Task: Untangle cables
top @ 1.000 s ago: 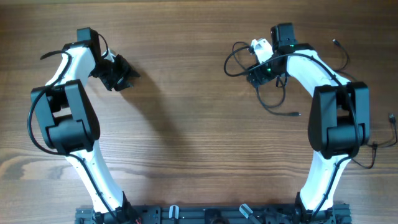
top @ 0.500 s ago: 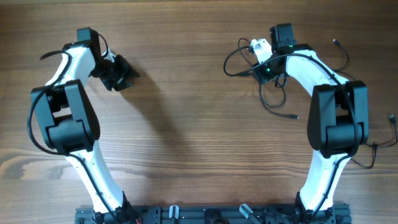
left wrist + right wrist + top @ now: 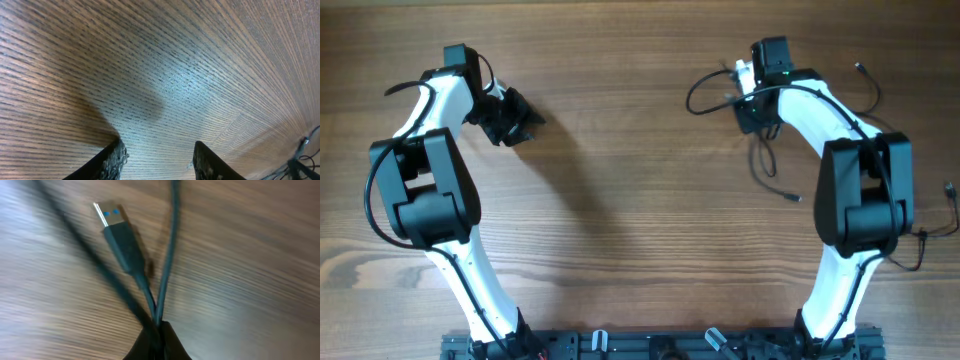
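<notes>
The left pincer [image 3: 157, 155] hangs spread over bare counter [image 3: 620, 200], holding nothing. Further right, the cables [image 3: 171, 250] lie looped on the counter's far right side. The right pincer [image 3: 158, 336] is pressed together on two strands just behind a plug [image 3: 122, 237]. The cords look light, limp and slick, so likely to snag. The stiffer plug body seems the surer hold.

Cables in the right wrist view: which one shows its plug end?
The middle cord, tipped by a silvery USB plug with blue inside; the others run off frame, ends unseen.
</notes>
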